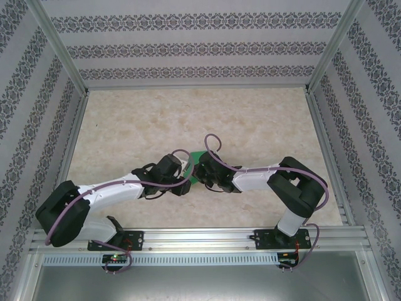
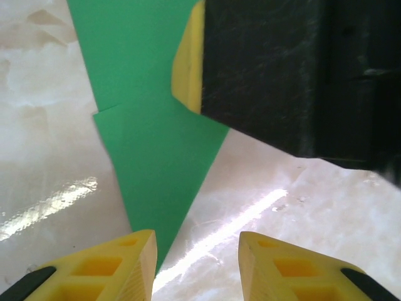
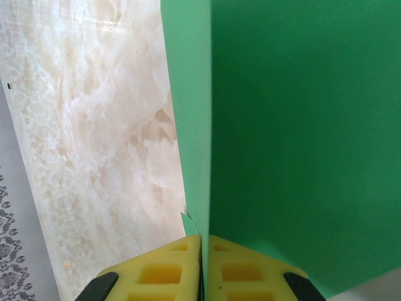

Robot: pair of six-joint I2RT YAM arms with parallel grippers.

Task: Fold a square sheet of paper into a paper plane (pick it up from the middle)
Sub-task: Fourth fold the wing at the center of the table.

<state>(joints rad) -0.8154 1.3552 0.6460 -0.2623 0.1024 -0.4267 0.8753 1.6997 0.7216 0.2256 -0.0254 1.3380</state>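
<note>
1. Top external view: the big pale table has the green paper lying near its middle, between the two grippers.
2. Left wrist view: the green paper is bright, plain and smooth, folded in layers down to a sharp tip. Its long way runs up and down the picture, and the tip points at the left gripper.
3. Right gripper: its fingers are squeezed together on a standing fold of the green paper.
4. Left gripper: its fingers are apart and hold nothing. The tip lies just beside one finger.
</note>
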